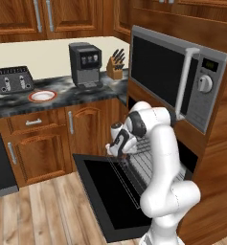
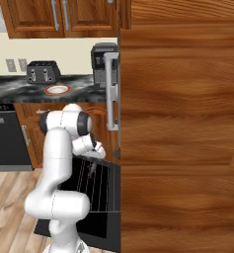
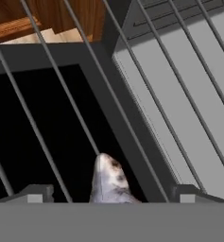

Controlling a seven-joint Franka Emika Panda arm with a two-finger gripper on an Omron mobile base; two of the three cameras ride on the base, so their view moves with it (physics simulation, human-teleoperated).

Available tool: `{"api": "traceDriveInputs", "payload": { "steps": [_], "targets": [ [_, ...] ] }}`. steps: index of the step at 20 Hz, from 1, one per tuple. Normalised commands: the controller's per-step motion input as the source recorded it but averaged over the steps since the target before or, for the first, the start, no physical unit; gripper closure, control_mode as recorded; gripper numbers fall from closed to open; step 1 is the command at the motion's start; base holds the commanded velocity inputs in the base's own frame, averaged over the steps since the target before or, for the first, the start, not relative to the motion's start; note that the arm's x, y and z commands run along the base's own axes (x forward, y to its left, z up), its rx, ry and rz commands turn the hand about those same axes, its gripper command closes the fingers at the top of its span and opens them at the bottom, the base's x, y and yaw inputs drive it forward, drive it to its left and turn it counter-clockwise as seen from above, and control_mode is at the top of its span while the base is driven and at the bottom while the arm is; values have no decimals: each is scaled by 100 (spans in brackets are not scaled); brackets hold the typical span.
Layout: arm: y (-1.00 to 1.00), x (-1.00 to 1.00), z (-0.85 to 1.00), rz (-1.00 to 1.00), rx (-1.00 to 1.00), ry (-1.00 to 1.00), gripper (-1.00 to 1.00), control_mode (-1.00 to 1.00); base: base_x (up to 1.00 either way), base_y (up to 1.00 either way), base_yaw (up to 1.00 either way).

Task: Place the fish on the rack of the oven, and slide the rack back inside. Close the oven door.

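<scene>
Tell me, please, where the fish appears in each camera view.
Left base view: I cannot make it out; the gripper and arm cover that part of the rack.
Right base view: small dark shape on the rack, below the gripper.
Hand view: bottom centre, fish between the fingertips.
Shared landmark: the rack's bars.

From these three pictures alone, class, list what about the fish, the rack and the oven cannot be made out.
- Fish: hand view shows its head end between the open gripper tips; the rest is cut off by the bottom edge.
- Fish in the right base view: too small to tell how it lies.
- Rack: left base view, arm covers its middle.
- Oven cavity: partly hidden behind the arm.
</scene>
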Motion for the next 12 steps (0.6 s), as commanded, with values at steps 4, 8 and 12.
{"api": "traceDriveInputs", "payload": {
  "steps": [4,8,12],
  "targets": [
    [15,-28,61,4,0,0,-100,-100,0,0,0],
    [37,-35,52,5,-3,0,-100,-100,0,0,0],
    [54,-25,47,4,-3,3,-100,-100,0,0,0]
  ]
}}
